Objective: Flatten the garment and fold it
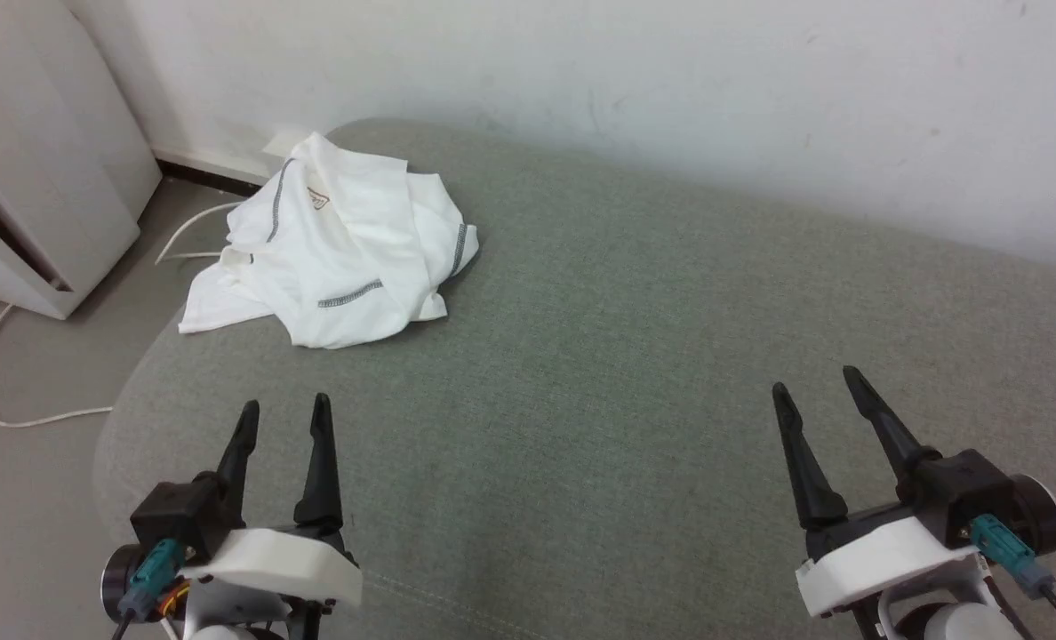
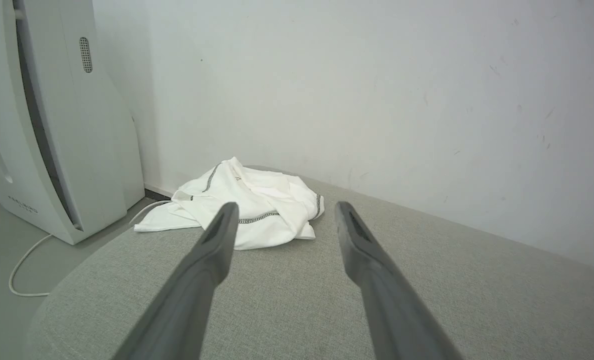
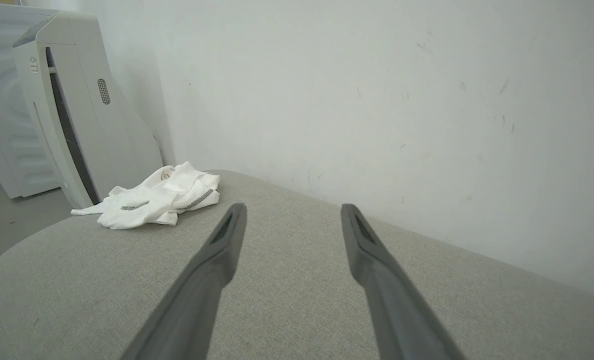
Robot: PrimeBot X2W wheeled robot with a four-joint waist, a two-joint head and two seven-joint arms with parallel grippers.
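The garment point(image 1: 337, 244) is a thin white shirt with dark grey stitched seams and a small tan patch, lying crumpled in a heap at the far left corner of the grey-green cushion point(image 1: 635, 356). One edge of it hangs over the cushion's left side. The left wrist view shows the garment point(image 2: 267, 207) straight ahead, beyond the fingertips; the right wrist view has the garment point(image 3: 157, 197) far off to the left. My left gripper point(image 1: 284, 407) hovers open at the near left, well short of the shirt. At the near right my right gripper point(image 1: 817, 380) is open too, with nothing between its fingers.
A white wall point(image 1: 670, 89) runs behind the cushion. A white appliance point(image 1: 39, 178) stands on the floor to the left, close to the shirt, and a white cable point(image 1: 12, 391) trails across the grey floor. The cushion's left edge is rounded and drops to the floor.
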